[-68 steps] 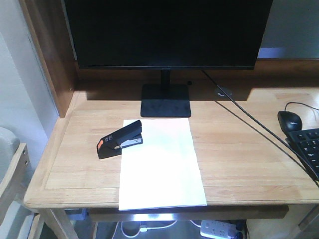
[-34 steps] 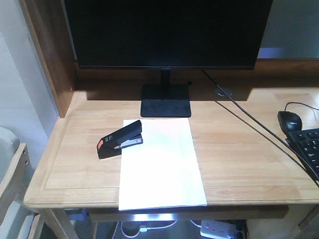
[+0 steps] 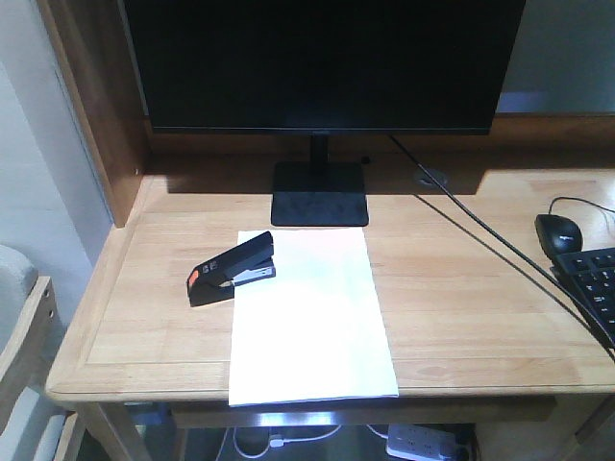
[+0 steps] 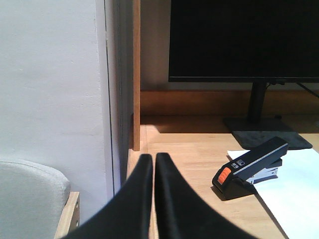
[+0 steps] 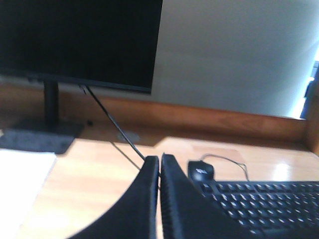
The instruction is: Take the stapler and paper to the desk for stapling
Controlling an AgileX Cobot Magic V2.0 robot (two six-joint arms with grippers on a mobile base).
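Count from my end: one small black stapler with an orange-red patch at its rear [image 3: 231, 274], one thin stack of plain white rectangular paper [image 3: 309, 317], one light natural-wood desk with visible plank grain [image 3: 480, 298]. Also one large black monitor on a flat black stand [image 3: 322, 67], one black computer mouse [image 3: 558, 233], one black keyboard [image 3: 591, 283], both at the right edge.

Stapler sits on the desk left of centre, its front end lying over the paper's top-left corner, orange end pointing out to the left on bare wood. Paper lies lengthwise in front of the monitor stand, its near edge reaching the desk's rounded front edge.

Versus the earlier front views: nothing on the desk has moved; stapler and paper are in the same spots.

Left gripper [image 4: 153, 162]: black fingers pressed together, nothing between them, off the desk's left front corner, stapler well to its right. Right gripper [image 5: 159, 164]: fingers also closed on nothing, short of the desk's front edge, pointing just left of the mouse.

Stapler has a small white label near the orange patch; too small to read.
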